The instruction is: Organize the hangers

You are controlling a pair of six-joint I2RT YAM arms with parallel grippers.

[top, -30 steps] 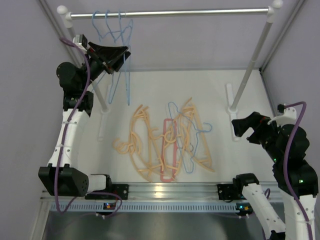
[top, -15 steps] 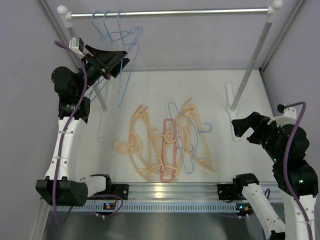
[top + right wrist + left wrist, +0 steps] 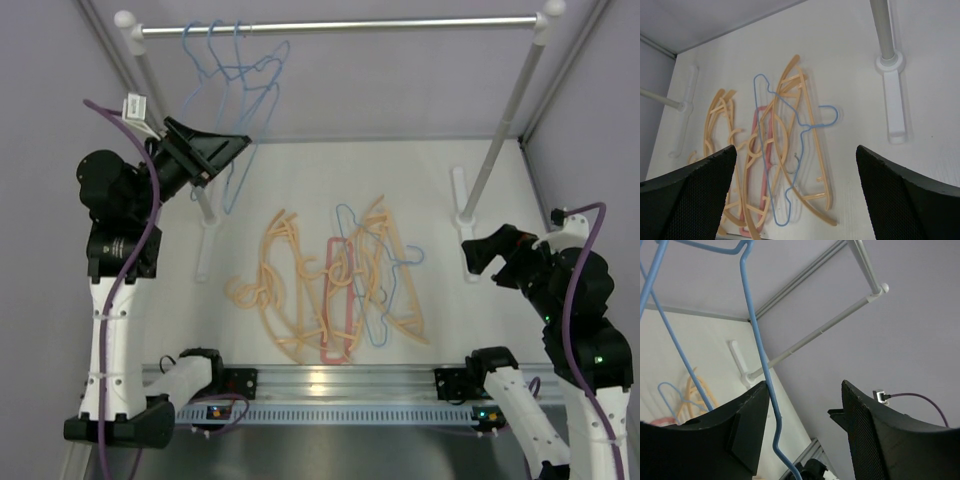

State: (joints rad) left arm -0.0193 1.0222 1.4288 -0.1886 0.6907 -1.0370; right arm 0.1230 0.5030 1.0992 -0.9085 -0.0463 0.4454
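Already, thin light-blue wire hangers [image 3: 235, 75] hang on the long silver rail [image 3: 400, 23]; below it, peach-orange, pink-red and blue hangers [image 3: 337, 300] lie heaped. The left gripper [image 3: 805, 387] and right gripper [image 3: 796, 150] gape wide, empty.

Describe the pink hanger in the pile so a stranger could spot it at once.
On the white table, below the silver rail, a tangle of hangers lies flat. The pink hanger runs through its middle, reaching its near edge. It alone is pink-red; its neighbours are peach-orange or thin blue wire.
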